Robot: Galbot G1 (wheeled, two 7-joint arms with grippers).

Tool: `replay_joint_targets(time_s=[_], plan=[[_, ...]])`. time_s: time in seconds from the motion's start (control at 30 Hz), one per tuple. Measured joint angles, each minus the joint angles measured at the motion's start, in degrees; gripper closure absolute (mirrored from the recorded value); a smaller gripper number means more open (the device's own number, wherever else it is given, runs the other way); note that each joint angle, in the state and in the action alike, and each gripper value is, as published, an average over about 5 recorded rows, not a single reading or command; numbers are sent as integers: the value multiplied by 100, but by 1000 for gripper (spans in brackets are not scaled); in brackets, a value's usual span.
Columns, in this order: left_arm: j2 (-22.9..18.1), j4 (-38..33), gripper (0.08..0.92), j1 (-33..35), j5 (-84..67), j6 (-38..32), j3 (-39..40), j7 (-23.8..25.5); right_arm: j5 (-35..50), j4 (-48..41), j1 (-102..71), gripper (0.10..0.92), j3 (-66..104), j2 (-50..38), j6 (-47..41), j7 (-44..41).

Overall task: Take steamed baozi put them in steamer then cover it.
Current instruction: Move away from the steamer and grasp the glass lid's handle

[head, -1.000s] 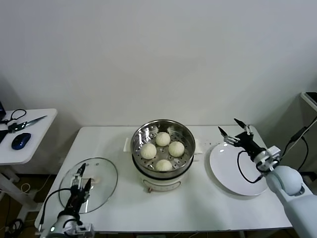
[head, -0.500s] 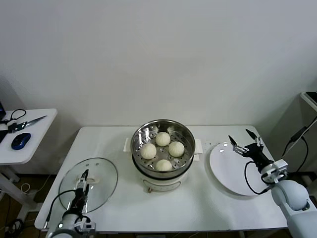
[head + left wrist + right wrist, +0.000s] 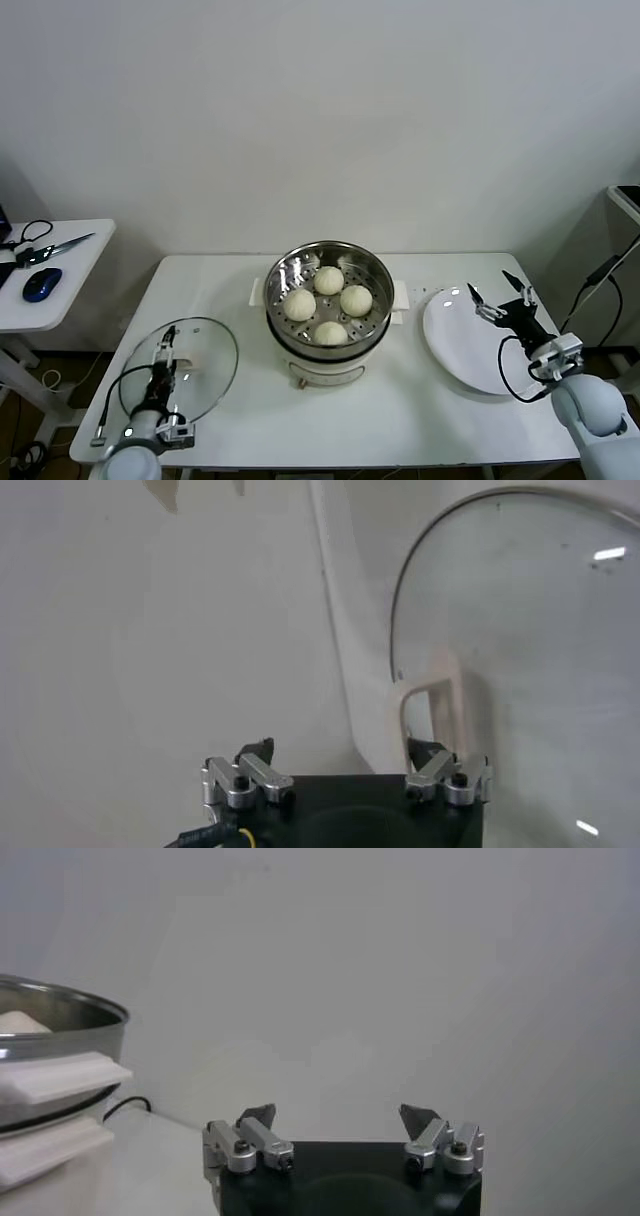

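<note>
Four buns (image 3: 329,304) sit inside the steamer (image 3: 329,262) at the centre of the white worktop (image 3: 400,410), which is uncovered. The glass lid (image 3: 205,365) lies flat at the lower left, where the left pincer (image 3: 163,358) hovers over it, released and empty. At the right, the right pincer (image 3: 497,296) hangs above the white plate (image 3: 450,345), spread wide and holding nothing.

Plain white wall (image 3: 320,110) at the far side. Rectangular white work table (image 3: 230,300) in the middle. Smaller white side table (image 3: 70,275) at left, well apart. Soft, even light.
</note>
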Motion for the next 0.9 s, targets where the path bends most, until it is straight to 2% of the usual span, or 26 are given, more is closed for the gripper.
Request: replay_joint_targets(time_s=[0.43, 0.53, 0.9], plan=[[-9, 510, 194, -431, -143, 11, 19, -183, -243, -90, -49, 203, 104, 138, 81, -24], [-9, 575, 260, -464, -204, -9, 16, -209, -290, -107, -35, 203, 111, 163, 92, -30], [25, 579, 580, -467, -492, -89, 16, -221, -431, -197, 47, 203, 88, 218, 137, -35]])
